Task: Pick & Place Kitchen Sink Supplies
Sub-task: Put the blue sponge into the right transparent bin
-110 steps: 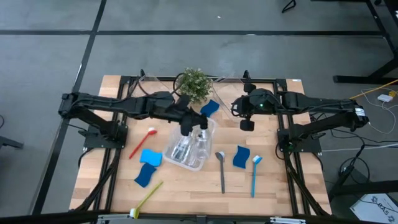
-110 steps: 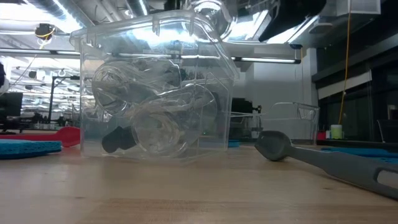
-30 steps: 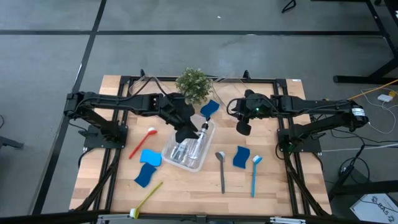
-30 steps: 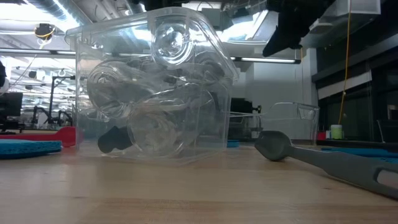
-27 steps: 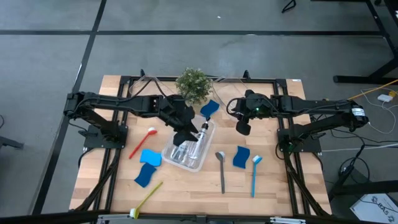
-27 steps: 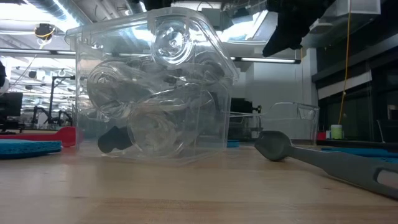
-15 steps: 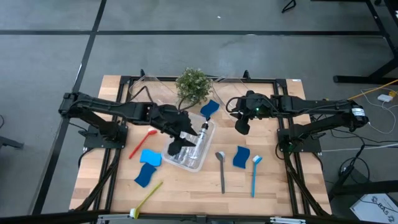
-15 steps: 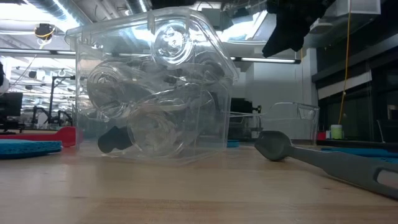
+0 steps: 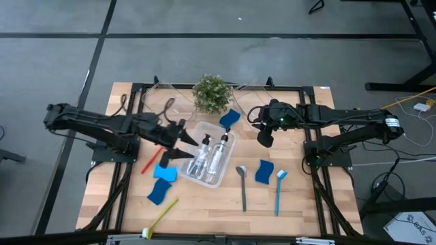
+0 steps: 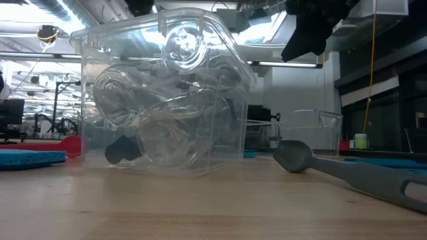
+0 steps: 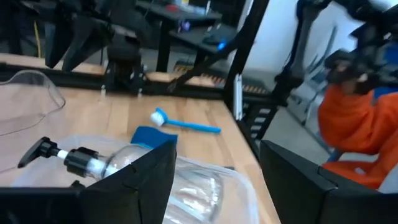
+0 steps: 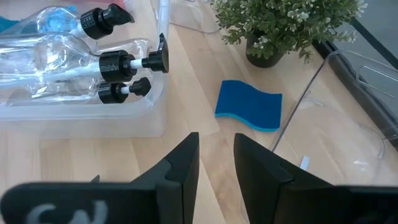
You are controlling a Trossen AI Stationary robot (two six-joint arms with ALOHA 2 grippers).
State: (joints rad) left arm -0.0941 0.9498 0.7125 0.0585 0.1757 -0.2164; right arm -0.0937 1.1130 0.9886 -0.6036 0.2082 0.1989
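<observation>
Left gripper [image 9: 176,141] sits over the table just left of the clear bin [image 9: 193,175], fingers spread wide, nothing between them. Right gripper [image 9: 264,138] hangs right of the bin, near the plant [image 9: 210,92], fingers [image 12: 180,165] close together with a narrow gap, empty.

Where the supplies are:
- pump bottles [image 9: 212,155]: lying on their sides in the bin, black tops [image 12: 133,63] toward the plant end
- sponges: two touching each other left of the bin [image 9: 163,173], one [image 9: 230,118] by the plant, one [image 9: 263,171] right of the grey brush
- brushes: red [image 9: 155,156] left of the bin, partly under my left arm; grey [image 9: 242,184] and blue [image 9: 279,189] to the right; yellow-green [image 9: 161,217] at the front edge

Handling, my guess:
- sponges: light, soft, wavy edge, rough open face. They'll squash, so I'd pinch across the narrow width and close gently
- brushes: thin stiff plastic, light, long. I'd take them mid-handle so they don't swing; they lie flat on the wood, so fingertips must go right down to the surface
- bottles: smooth clear plastic, rounded, probably slippery and prone to rolling. Neck under the black pump looks like the best hold
- bin: thin glossy clear wall, likely slides on the bare wood if nudged
</observation>
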